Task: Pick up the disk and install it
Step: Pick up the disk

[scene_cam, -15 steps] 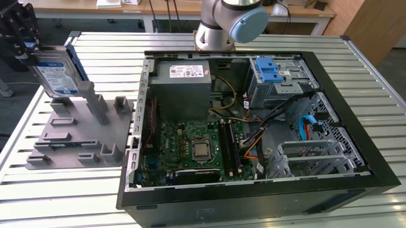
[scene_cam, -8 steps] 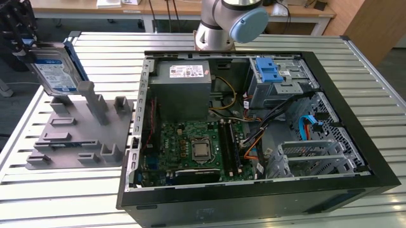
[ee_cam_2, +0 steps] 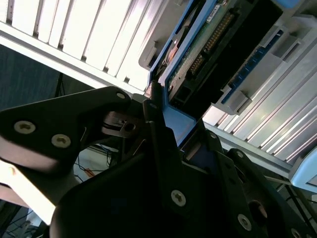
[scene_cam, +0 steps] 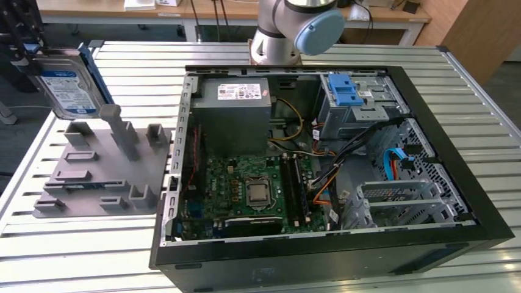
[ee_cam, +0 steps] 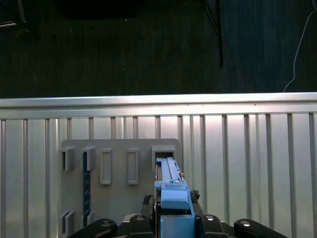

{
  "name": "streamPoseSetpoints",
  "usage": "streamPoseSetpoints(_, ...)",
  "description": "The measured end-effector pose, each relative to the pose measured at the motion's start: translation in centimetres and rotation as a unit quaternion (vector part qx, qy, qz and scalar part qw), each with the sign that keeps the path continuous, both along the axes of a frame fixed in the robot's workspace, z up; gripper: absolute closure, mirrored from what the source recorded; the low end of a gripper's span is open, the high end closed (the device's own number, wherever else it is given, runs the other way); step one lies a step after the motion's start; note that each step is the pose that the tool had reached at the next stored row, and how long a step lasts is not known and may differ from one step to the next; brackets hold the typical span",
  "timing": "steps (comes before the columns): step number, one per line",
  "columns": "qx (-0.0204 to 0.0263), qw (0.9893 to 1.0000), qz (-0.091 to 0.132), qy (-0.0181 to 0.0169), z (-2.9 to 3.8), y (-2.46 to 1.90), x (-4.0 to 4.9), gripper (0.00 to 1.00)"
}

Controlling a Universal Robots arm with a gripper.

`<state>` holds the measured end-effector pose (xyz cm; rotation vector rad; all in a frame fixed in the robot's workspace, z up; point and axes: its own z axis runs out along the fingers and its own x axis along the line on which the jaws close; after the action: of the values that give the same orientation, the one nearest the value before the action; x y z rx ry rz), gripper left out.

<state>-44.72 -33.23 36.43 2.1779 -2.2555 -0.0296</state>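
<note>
End effector (ee_cam: 173,224) clamps disk (scene_cam: 72,85) edge, upright over grey rack (scene_cam: 97,168).

Open black computer case (scene_cam: 326,255) on slatted metal table (scene_cam: 82,251), grey fixture plate (scene_cam: 91,177) just beside it

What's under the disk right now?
The grey slotted fixture, standing on the slatted table. The disk, clamped in the pincer, hangs on edge over its posts. The slot directly beneath is partly covered by the disk's own edge.
</note>
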Motion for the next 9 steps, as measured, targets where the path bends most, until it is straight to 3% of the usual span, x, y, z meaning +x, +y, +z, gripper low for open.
streamPoseSetpoints(9, 0.0, 1.0, 0.0, 0.0, 1.37, 0.0, 0.0, 0.64)
